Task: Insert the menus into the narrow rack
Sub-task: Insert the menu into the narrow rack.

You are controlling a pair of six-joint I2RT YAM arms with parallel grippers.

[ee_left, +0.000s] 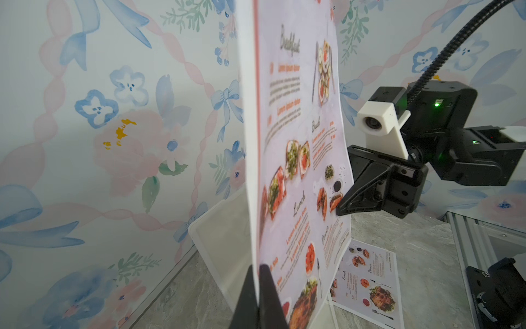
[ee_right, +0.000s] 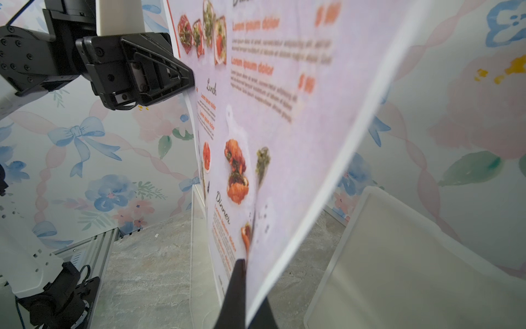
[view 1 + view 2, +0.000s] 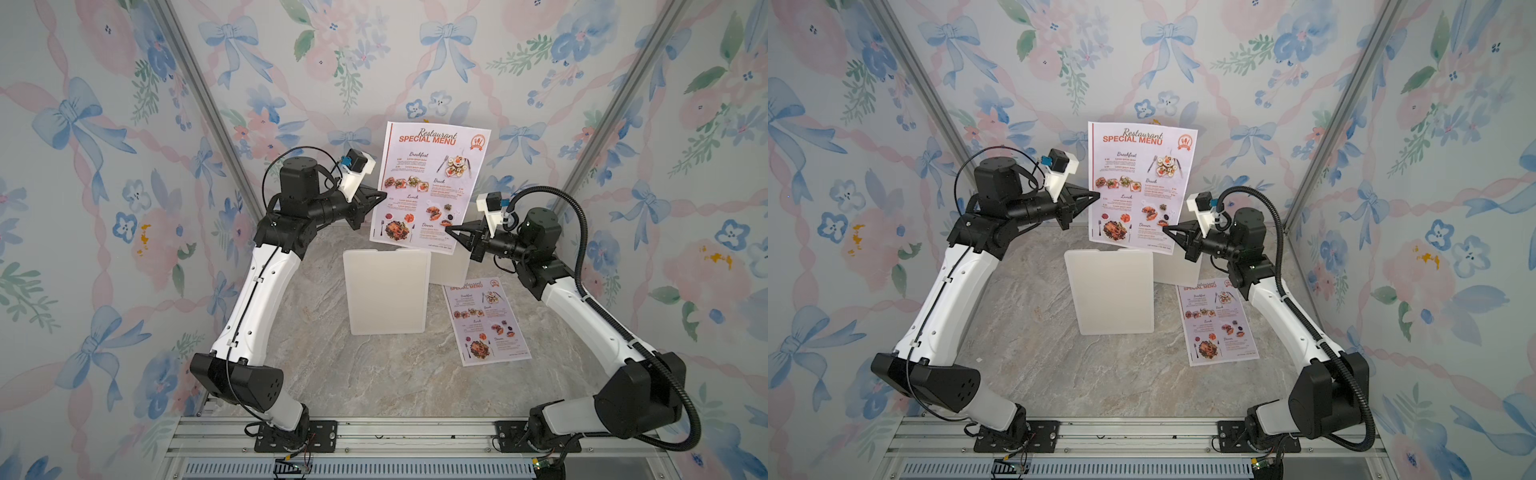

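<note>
One menu (image 3: pixel 432 187) (image 3: pixel 1142 187) hangs upright in the air, printed side toward the top views. My left gripper (image 3: pixel 384 194) (image 3: pixel 1098 193) (image 1: pixel 257 273) is shut on its left edge. My right gripper (image 3: pixel 448 228) (image 3: pixel 1165 229) (image 2: pixel 244 265) is shut on its lower right edge. The sheet (image 1: pixel 299 142) (image 2: pixel 284 114) bows slightly between them. Its bottom edge sits just above the narrow rack (image 3: pixel 386 291) (image 3: pixel 1111 291), two upright translucent white panels (image 2: pixel 398 270). A second menu (image 3: pixel 486 322) (image 3: pixel 1218 322) (image 1: pixel 370 284) lies flat on the table, right of the rack.
The marble table top (image 3: pixel 374 374) is bounded by floral walls on three sides. An aluminium rail (image 3: pixel 374 436) with both arm bases runs along the front. The rack's rear panel (image 3: pixel 451 266) stands well away from the back wall.
</note>
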